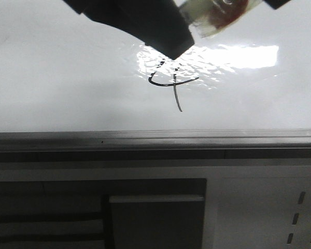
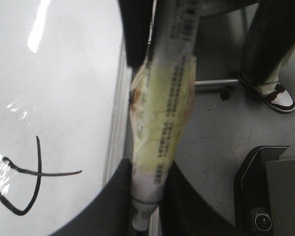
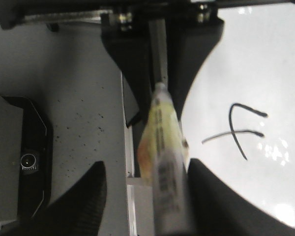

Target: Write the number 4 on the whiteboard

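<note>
person's shoe, grey floor

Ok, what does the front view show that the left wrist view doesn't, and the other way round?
Only the front view shows the white perforated panel below the board's edge. Only the left wrist view shows the grey floor and a person's shoe beside the board. Both show the whiteboard with the number 4 drawn in black, and at least part of the tape-wrapped marker.
</note>
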Motion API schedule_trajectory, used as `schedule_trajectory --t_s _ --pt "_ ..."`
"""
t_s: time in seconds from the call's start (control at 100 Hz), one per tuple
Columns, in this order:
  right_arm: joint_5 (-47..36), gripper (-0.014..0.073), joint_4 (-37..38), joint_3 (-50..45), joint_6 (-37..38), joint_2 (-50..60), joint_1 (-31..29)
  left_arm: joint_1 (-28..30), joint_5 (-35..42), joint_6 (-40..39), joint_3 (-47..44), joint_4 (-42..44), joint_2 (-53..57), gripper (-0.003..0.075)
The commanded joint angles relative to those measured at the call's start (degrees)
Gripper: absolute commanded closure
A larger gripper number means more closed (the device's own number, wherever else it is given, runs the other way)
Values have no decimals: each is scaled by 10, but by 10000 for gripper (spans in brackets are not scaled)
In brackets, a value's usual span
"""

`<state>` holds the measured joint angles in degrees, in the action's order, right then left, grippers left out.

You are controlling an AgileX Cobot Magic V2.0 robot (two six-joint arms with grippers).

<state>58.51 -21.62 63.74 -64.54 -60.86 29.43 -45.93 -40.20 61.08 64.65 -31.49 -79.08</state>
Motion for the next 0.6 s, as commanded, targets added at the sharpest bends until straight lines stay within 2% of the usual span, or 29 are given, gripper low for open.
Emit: schedule_trajectory --t_s 0.0,0.17,0.28,0.37,0.48,0.59 --pt "-15 231 39 26 56 42 -16 15 20 -26 17 -4 26 741" --pt "-21 231 77 27 156 104 -53 71 5 -146 17 55 63 741" --pt "-16 231 77 27 176 132 -70 113 -25 -240 5 95 99 741" --pt "-7 231 77 26 176 140 -73 151 -32 -280 -31 99 139 741" --pt "6 231 77 26 176 141 -73 198 -9 -311 -98 100 196 741" --pt "7 231 77 24 176 141 -73 254 58 -352 -169 100 246 741"
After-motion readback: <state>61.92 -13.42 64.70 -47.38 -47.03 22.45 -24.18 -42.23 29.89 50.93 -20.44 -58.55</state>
